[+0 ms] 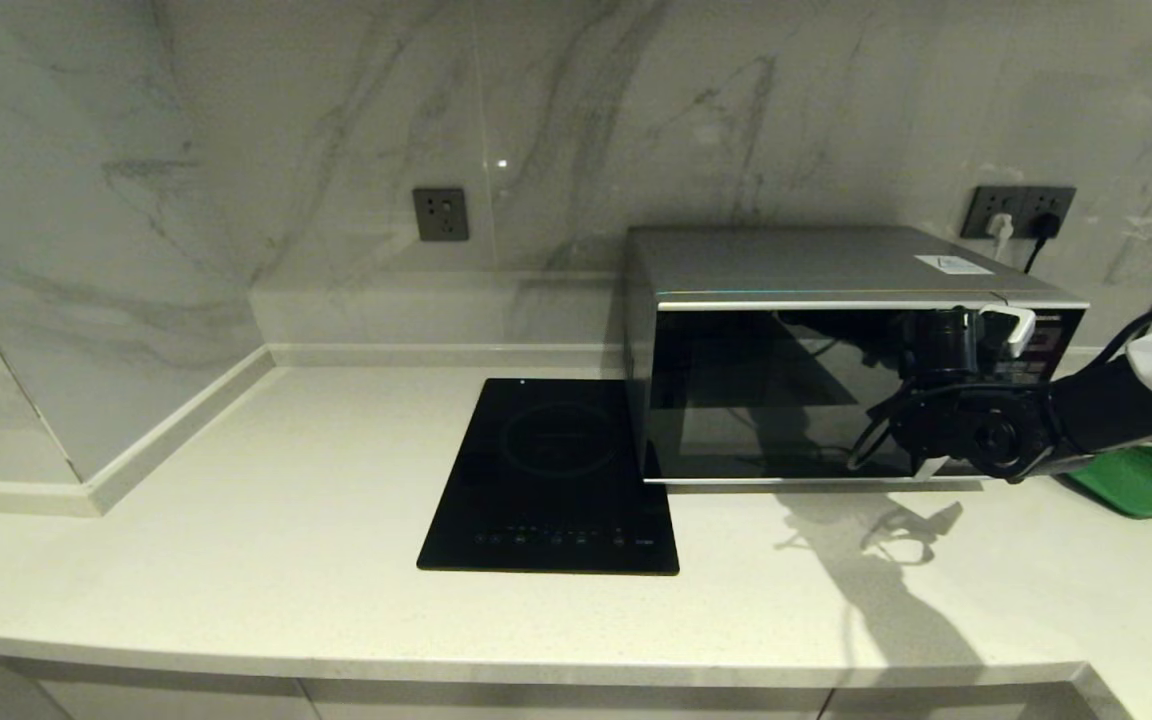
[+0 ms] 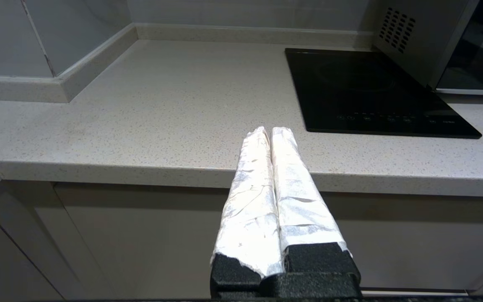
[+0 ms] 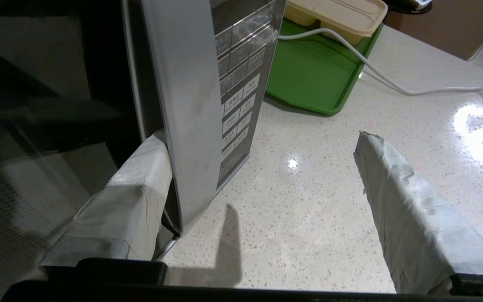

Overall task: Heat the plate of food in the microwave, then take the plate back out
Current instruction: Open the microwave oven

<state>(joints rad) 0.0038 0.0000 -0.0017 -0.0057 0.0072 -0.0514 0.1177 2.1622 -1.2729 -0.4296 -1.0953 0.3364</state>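
Observation:
The microwave (image 1: 816,265) stands at the back right of the counter, and in the head view its dark glass door (image 1: 756,400) looks closed. My right gripper (image 1: 981,335) is open at the door's right edge. In the right wrist view one finger (image 3: 141,176) is tucked behind the curved silver trim (image 3: 183,105), against the dark glass. The other finger (image 3: 396,197) is out over the counter, beyond the keypad (image 3: 237,84). The plate of food is out of view. My left gripper (image 2: 271,131) is shut on nothing, parked in front of the counter's edge.
A flat black induction cooktop (image 1: 556,480) lies left of the microwave. A green tray (image 3: 308,71) holding a cream tray (image 3: 342,14) sits to the microwave's right, with a white cable (image 3: 392,86) across it. Wall sockets (image 1: 1021,212) are behind the microwave.

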